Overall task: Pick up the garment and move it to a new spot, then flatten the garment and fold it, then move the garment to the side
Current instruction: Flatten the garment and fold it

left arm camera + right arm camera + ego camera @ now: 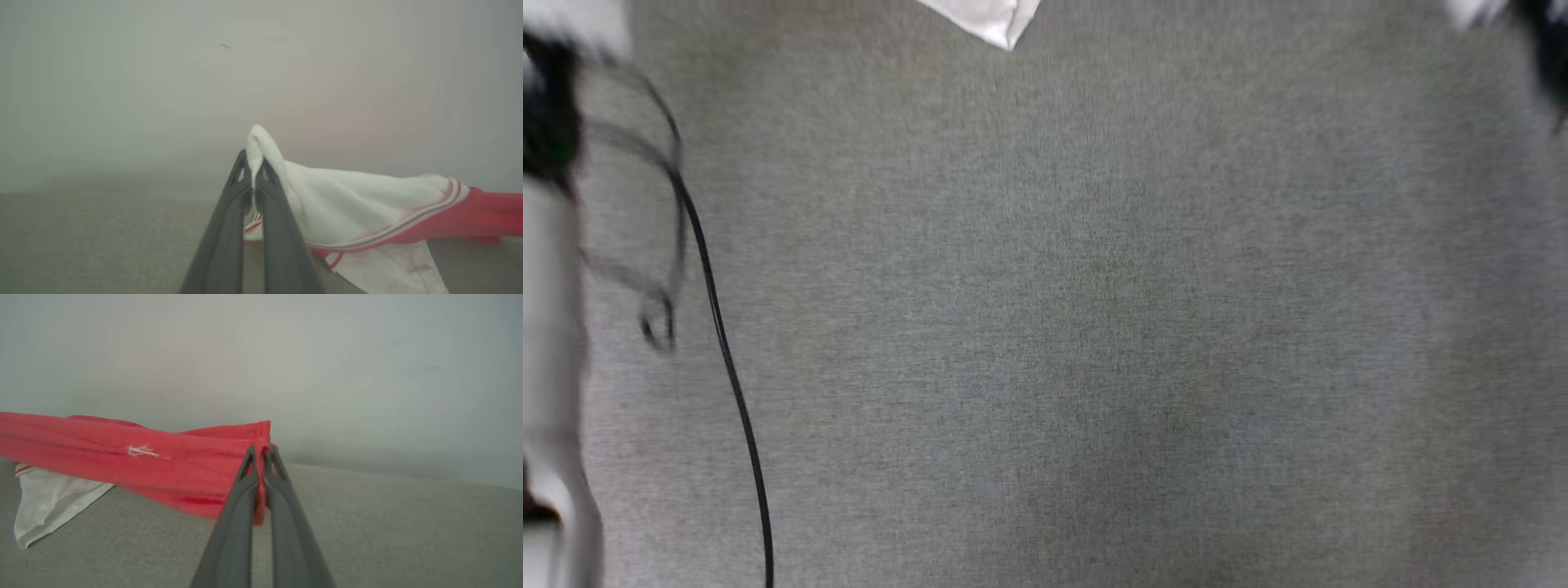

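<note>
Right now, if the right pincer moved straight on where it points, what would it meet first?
The garment: the right pincer is shut on its red edge. Past that edge the way looks free, above the grey surface toward a pale blurred background; depth there is unclear.

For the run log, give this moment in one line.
left gripper: shut on garment, white sleeve | right gripper: shut on red edge | garment: stretched between both

The grey fabric surface (pixel 1094 327) carries one white sleeve end of the garment (pixel 49 502).
</note>
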`<state>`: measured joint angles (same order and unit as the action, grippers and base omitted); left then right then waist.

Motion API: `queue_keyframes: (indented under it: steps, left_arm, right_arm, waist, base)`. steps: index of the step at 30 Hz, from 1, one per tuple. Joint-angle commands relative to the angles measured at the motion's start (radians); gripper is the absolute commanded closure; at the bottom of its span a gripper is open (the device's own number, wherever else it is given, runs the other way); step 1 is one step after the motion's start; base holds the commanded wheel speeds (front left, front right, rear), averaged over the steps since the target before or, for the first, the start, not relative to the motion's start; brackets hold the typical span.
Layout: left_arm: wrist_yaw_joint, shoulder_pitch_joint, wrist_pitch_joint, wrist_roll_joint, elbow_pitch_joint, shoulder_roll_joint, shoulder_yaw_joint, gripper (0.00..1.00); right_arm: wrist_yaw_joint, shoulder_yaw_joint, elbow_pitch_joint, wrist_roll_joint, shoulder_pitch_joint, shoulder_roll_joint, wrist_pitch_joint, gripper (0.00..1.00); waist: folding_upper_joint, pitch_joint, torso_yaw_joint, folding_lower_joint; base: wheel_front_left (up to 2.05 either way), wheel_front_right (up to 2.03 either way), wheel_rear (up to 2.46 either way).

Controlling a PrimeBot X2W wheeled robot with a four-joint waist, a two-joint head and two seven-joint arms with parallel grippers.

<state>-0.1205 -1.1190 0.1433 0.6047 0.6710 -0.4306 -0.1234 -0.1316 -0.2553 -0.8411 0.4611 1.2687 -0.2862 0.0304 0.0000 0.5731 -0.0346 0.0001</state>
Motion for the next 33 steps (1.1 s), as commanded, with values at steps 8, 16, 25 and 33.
queue_keyframes:
  steps: [8, 16, 25, 33]
  left_arm:
    - [-0.008, 0.363, 0.057, 0.078, -0.021, -0.003, -0.005, 1.0]
    - [-0.003, 0.689, 0.072, 0.133, -0.086, 0.019, -0.001, 1.0]
    - [0.077, 1.009, 0.037, 0.158, -0.279, 0.013, 0.014, 1.0]
    - [0.184, 1.281, -0.037, 0.192, -0.495, 0.015, 0.034, 1.0]
  right_arm:
    - [0.002, -0.062, 0.011, 0.093, -0.338, -0.033, -0.065, 1.0]
    - [0.002, -0.067, 0.067, 0.158, -0.604, -0.082, -0.1, 1.0]
    - [0.004, 0.035, 0.212, 0.165, -0.932, -0.128, -0.093, 1.0]
    - [0.006, 0.209, 0.438, 0.095, -1.249, -0.066, 0.005, 1.0]
  waist:
    - [0.0, -0.181, 0.008, -0.0001]
    - [0.0, -0.314, 0.022, -0.0001]
    - [0.0, -0.449, 0.042, -0.0001]
    - [0.0, -0.521, 0.043, -0.0001]
  base:
    - [0.0, 0.0, 0.0]
    - [0.0, 0.0, 0.0]
    - [0.0, 0.0, 0.0]
    - [0.0, 0.0, 0.0]
